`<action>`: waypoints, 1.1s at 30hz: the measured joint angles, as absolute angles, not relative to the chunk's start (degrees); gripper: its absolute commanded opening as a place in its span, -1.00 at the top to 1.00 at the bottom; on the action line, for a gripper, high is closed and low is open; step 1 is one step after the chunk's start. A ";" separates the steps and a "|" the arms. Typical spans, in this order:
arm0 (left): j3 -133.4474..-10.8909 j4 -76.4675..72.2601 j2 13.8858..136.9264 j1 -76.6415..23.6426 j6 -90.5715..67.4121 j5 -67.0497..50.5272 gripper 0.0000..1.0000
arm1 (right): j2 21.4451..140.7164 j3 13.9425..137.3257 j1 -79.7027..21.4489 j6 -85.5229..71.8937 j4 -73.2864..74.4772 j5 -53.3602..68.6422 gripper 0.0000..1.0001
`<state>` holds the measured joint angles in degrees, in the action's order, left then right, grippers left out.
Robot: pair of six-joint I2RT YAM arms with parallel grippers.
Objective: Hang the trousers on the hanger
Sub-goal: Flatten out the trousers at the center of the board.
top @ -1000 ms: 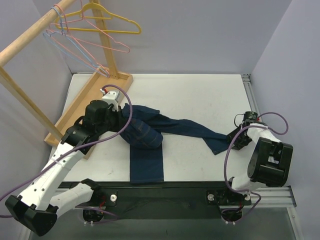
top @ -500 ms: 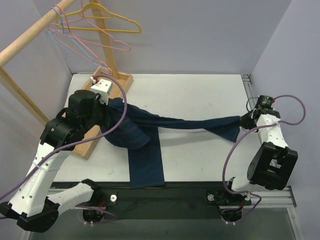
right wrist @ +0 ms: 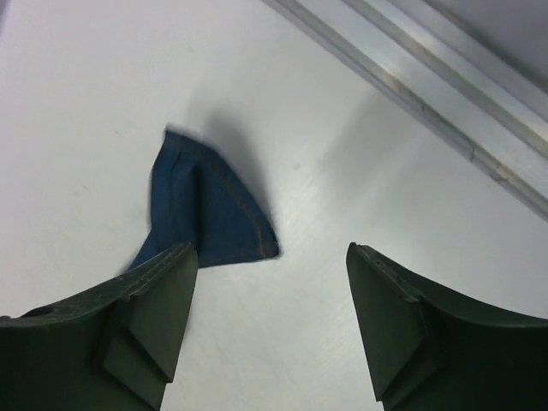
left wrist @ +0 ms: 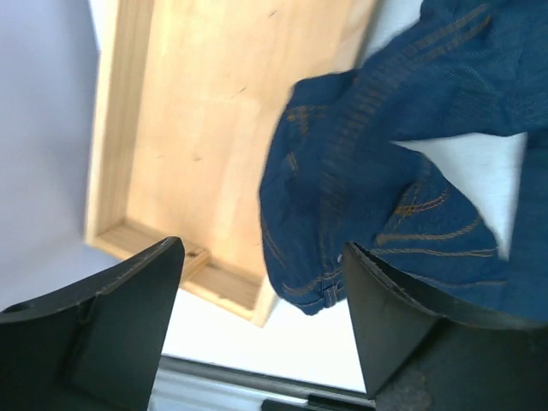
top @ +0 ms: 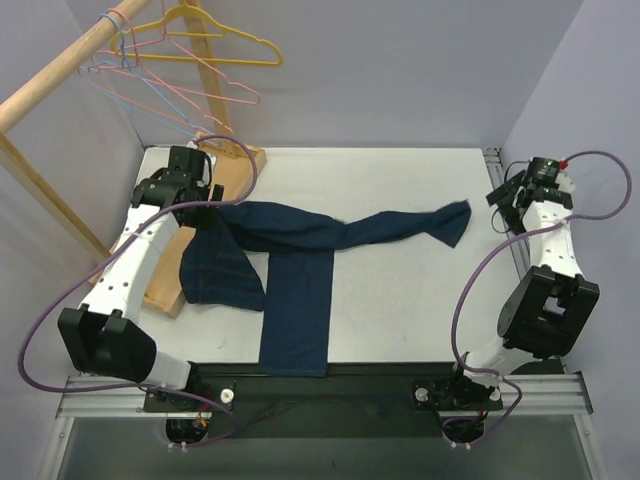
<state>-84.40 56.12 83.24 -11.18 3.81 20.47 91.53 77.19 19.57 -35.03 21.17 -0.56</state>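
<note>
The trousers (top: 290,240), dark navy jeans, lie spread on the white table (top: 400,300). Their waist part lies at the left, partly over the wooden stand base. One leg runs right to a cuff (top: 455,222) and the other runs toward the near edge. My left gripper (top: 195,198) hovers open high above the waist (left wrist: 385,171), holding nothing. My right gripper (top: 507,195) stands open right of the cuff (right wrist: 205,214), apart from it. The hanger (top: 122,40), thin light-blue wire, hangs on the wooden rod at the top left among other hangers.
A wooden rack stands at the left, with its rod (top: 60,75) and flat base (left wrist: 197,128). A yellow hanger (top: 215,45) and pink hangers (top: 200,85) hang on the rod. A metal rail (right wrist: 445,111) borders the table's right edge.
Both grippers pulled the trousers taut, lifted, then let go. The trousers now lie flatter and spread out. The left arm moved back toward the rack and the right arm moved far right.
</note>
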 measured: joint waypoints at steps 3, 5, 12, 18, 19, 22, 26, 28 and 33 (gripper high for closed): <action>-83.05 54.30 79.85 -12.05 0.14 17.30 -0.78 | 90.72 70.76 18.63 -34.44 21.63 -0.58 -0.44; -79.66 52.99 74.83 -12.34 -3.42 14.81 -0.78 | 89.38 65.93 17.74 -34.41 21.47 0.51 -0.44; -61.28 52.97 55.24 -12.47 -20.78 7.11 -0.78 | 82.43 52.56 11.57 -34.44 21.34 4.56 -0.42; -50.72 54.17 53.23 -16.14 -29.45 2.50 -0.79 | 80.38 48.49 0.19 -34.63 20.14 7.35 -0.40; -50.41 53.93 53.47 -16.82 -29.67 2.26 -0.79 | 80.40 48.05 -2.24 -34.61 19.92 7.68 -0.40; -49.45 52.34 55.46 -20.29 -30.65 1.41 -0.80 | 80.38 46.68 -8.73 -34.63 18.83 8.43 -0.39; -47.70 48.56 60.88 -24.01 -31.14 -0.34 -0.87 | 80.40 43.46 -16.47 -34.65 16.62 11.51 -0.38; -44.93 45.54 63.18 -24.67 -31.33 -1.37 -0.87 | 80.51 42.24 -20.01 -34.70 16.03 12.95 -0.38; -38.50 40.10 65.34 -24.73 -33.12 -2.70 -0.89 | 81.21 41.76 -27.86 -34.61 13.98 15.05 -0.37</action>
